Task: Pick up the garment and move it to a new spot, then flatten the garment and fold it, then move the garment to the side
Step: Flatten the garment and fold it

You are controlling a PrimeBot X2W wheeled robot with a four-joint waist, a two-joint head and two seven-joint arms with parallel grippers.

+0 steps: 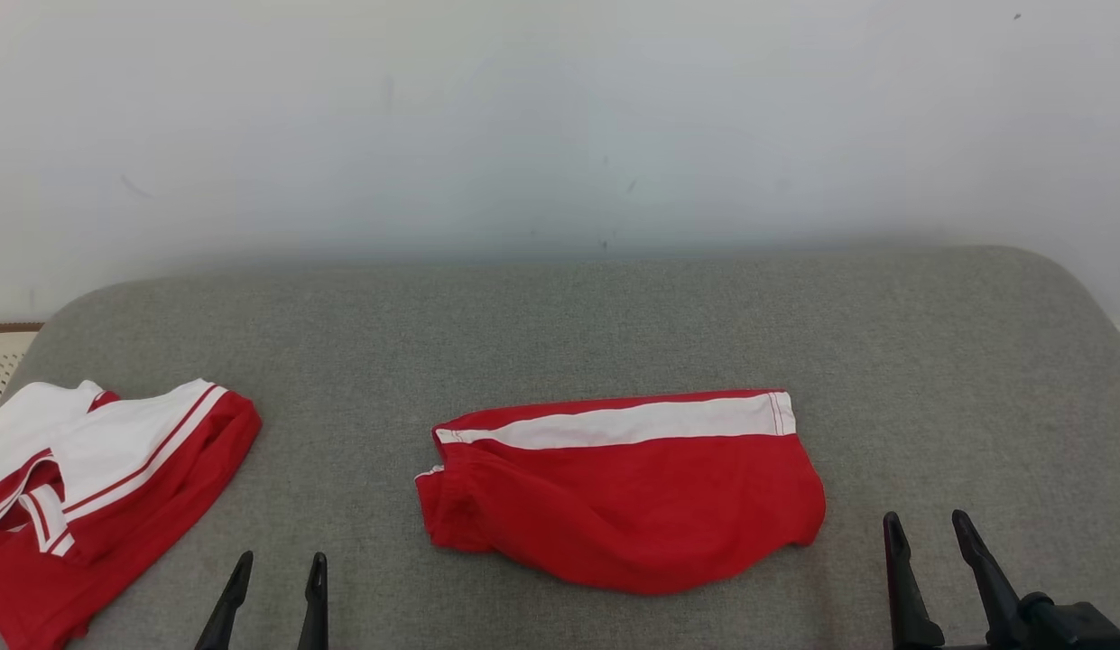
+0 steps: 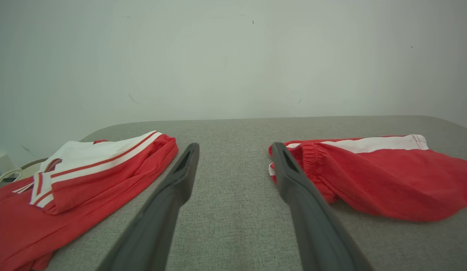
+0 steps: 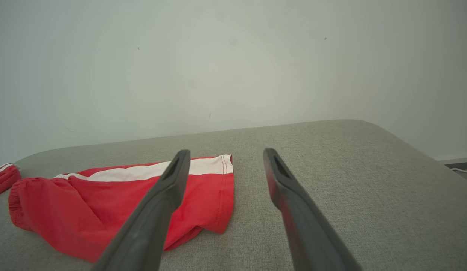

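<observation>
head view: rumpled red garment (image 1: 627, 496) on the tabletop (image 1: 560, 325) between left fingers (image 1: 316, 596) and right fingers (image 1: 898, 578), both spread wide, empty, apparently flanking it for the first pick-up. left wrist view: waistband just right of the tips, another garment (image 2: 67, 188) off to their left. right wrist view: hem just beside the left tip.

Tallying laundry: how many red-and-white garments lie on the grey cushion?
2. A rumpled red-and-white garment lies in the middle of the grey cushion; a rumpled red-and-white garment lies at its left edge, partly cut off. More may lie outside view.
</observation>
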